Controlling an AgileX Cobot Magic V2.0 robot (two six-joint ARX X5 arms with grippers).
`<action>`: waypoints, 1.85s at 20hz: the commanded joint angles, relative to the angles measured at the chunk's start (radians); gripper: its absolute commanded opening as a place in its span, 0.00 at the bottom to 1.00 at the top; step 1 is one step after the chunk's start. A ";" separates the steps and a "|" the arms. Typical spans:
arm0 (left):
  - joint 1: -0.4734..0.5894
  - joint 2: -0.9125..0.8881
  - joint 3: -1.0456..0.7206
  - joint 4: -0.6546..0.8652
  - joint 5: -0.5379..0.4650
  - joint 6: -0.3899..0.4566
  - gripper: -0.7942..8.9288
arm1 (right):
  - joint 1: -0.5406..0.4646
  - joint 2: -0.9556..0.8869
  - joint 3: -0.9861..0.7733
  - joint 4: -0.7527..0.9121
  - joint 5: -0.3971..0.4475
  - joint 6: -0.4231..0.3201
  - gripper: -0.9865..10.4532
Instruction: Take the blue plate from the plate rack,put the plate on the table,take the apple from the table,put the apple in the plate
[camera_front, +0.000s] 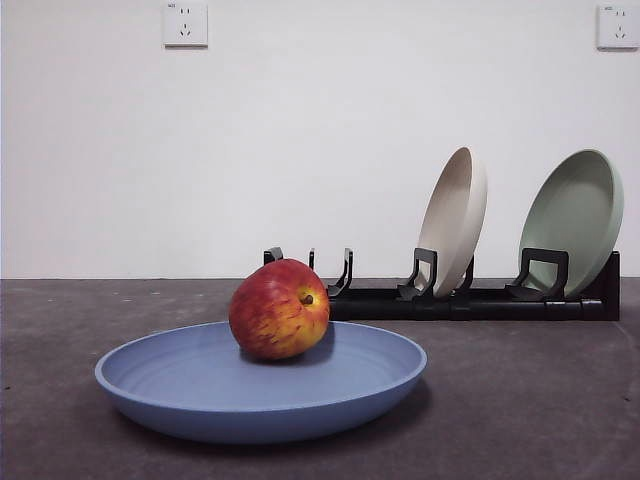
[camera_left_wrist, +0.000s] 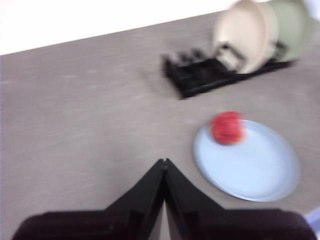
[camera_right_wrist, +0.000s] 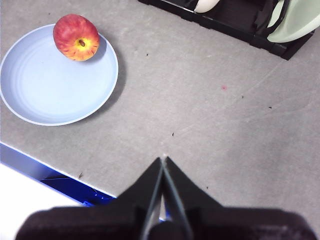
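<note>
Apple (camera_front: 279, 309): lies in the blue plate (camera_front: 200, 395), off-centre.
Blue plate: flat on the surface (camera_front: 520, 400), before the plate rack (camera_front: 470, 300).
Left hand (camera_left_wrist: 164, 162): pressed together, empty.
Right hand (camera_right_wrist: 163, 160): pressed together, empty.

Dark grey table (camera_front: 520, 400) — blue plate (camera_front: 200, 395) flat in front, black plate rack (camera_front: 470, 300) behind

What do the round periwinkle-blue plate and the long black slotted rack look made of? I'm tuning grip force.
The round periwinkle-blue plate looks like matte moulded plastic or a fibre composite: even colour, no glare, faint concentric rings. Glazed ceramic seems unlikely, though it cannot be ruled out. The long black slotted rack looks like hard plastic with a slight sheen on its prongs; coated metal is possible.
</note>
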 joint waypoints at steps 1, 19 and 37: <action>0.172 -0.014 -0.074 0.114 0.066 0.268 0.08 | 0.001 0.000 -0.002 -0.019 0.001 0.011 0.09; 0.795 -0.486 -1.219 1.177 0.573 0.285 0.08 | 0.001 0.000 -0.002 -0.019 0.001 0.011 0.09; 0.795 -0.479 -1.259 1.168 0.566 0.286 0.08 | 0.001 0.000 -0.002 -0.019 0.001 0.011 0.09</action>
